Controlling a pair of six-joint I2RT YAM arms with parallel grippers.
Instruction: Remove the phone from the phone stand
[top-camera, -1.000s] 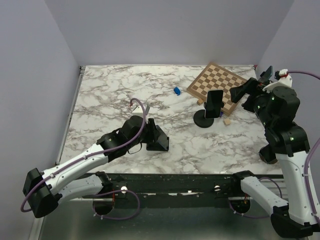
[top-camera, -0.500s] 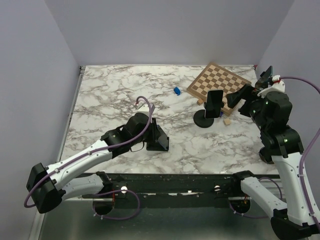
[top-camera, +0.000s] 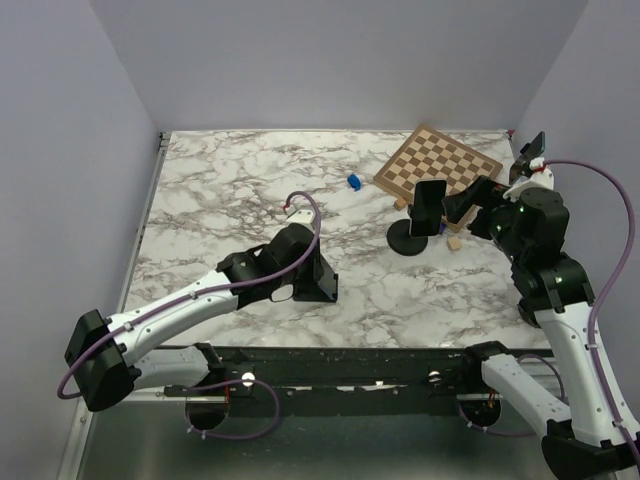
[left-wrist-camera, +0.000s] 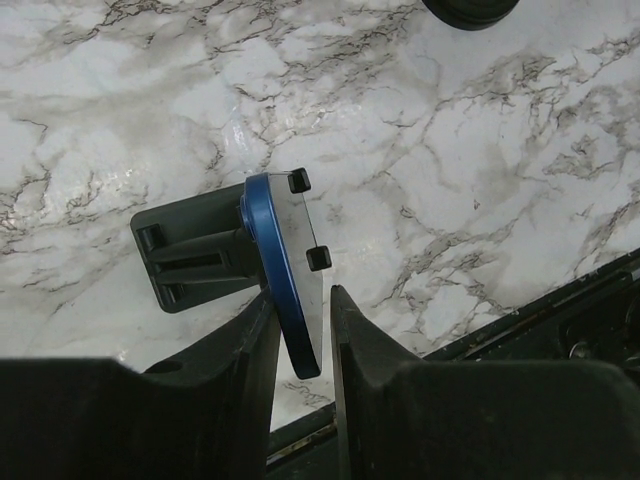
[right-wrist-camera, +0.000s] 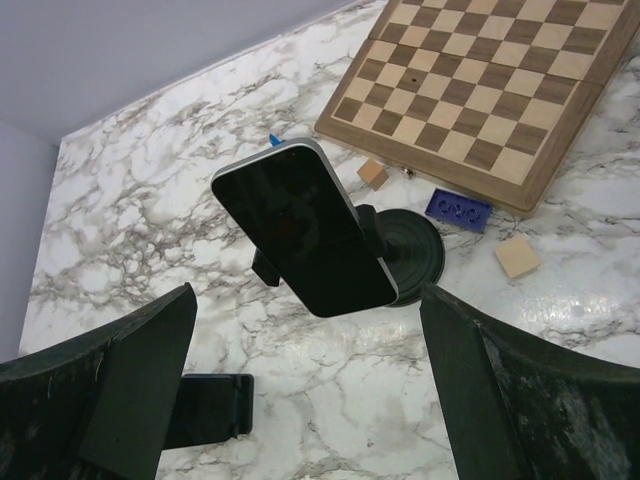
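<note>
Closing since a second ago, my left end effector (left-wrist-camera: 302, 297) pinches the blue-edged phone (left-wrist-camera: 287, 240); a skewed pull may drag its stand (left-wrist-camera: 185, 250) along.

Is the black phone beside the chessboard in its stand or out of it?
In the stand. The right wrist view shows the phone held in the clamp above the stand's round base.

Blue phone (left-wrist-camera: 286, 270) seated in grey stand (left-wrist-camera: 190, 252)

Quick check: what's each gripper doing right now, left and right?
Left gripper: closed on the blue-edged phone, which sits in its grey stand.
Right gripper: open wide, holding nothing, black phone just ahead.
</note>
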